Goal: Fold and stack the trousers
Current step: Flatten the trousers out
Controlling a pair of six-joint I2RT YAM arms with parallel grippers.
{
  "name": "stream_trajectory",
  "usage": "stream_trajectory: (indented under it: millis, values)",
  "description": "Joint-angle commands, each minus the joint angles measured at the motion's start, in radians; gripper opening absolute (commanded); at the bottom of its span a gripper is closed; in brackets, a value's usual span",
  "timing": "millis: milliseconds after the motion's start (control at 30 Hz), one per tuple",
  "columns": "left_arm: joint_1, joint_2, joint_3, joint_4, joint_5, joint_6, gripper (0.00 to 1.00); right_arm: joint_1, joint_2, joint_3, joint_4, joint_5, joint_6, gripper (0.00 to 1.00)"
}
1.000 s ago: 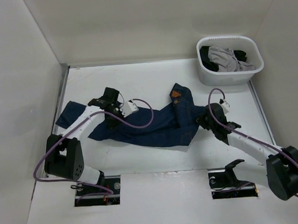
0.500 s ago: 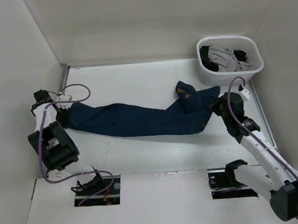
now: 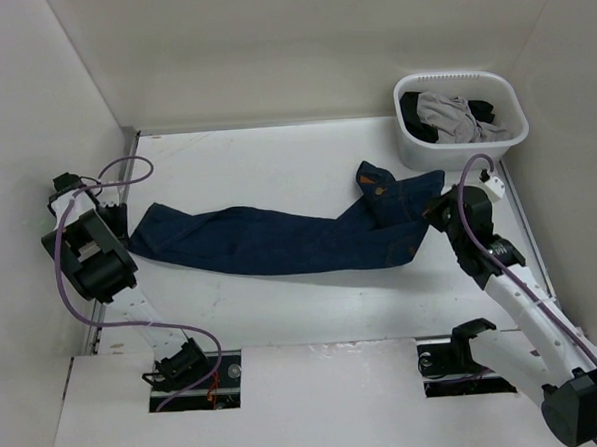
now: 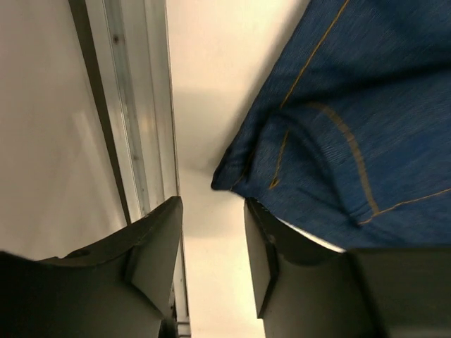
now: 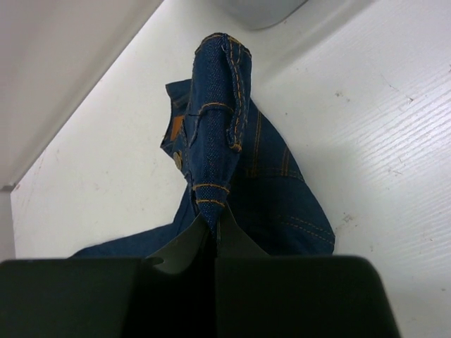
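Note:
The dark navy jeans [image 3: 279, 239] lie stretched across the table, legs to the left, waistband with tan patch [image 3: 377, 189] at the right. My right gripper [image 3: 433, 204] is shut on a fold of the waistband and holds it raised; in the right wrist view the denim fold [image 5: 218, 127] rises from between the closed fingertips of that gripper [image 5: 213, 229]. My left gripper [image 3: 113, 215] is open and empty at the table's left edge. In the left wrist view that gripper [image 4: 211, 232] sits just short of the leg hem [image 4: 338, 127], which lies flat.
A white basket [image 3: 460, 120] holding a light grey garment [image 3: 448, 115] and a black one stands at the back right. A metal rail [image 4: 134, 105] and the enclosure wall run right beside the left gripper. The right wall is close behind the right arm.
The jeans stayed stretched out long and shifted slightly right. The left gripper moved out to the leg end at the left edge and came down. The right gripper kept its hold.

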Motion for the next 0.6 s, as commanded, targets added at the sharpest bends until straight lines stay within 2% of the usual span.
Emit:
stream_trajectory:
  millis: [0,133,233,333,567]
  values:
    - [-0.008,0.002,0.053,-0.016,0.072,-0.04,0.36,0.006,-0.048,0.003,0.01,0.04,-0.023,0.01]
    - [-0.017,0.008,0.048,-0.019,0.089,-0.04,0.32,0.006,-0.072,-0.01,-0.004,0.043,-0.023,0.01]
    - [-0.022,0.031,0.049,-0.025,0.051,-0.032,0.3,0.006,-0.083,-0.015,-0.013,0.043,-0.023,0.01]
    - [-0.022,0.053,0.051,-0.044,0.013,-0.023,0.3,0.004,-0.094,-0.02,-0.013,0.043,-0.023,0.01]
    - [-0.025,0.042,0.04,-0.102,0.04,0.046,0.29,-0.002,-0.088,-0.021,-0.005,0.043,-0.023,0.01]
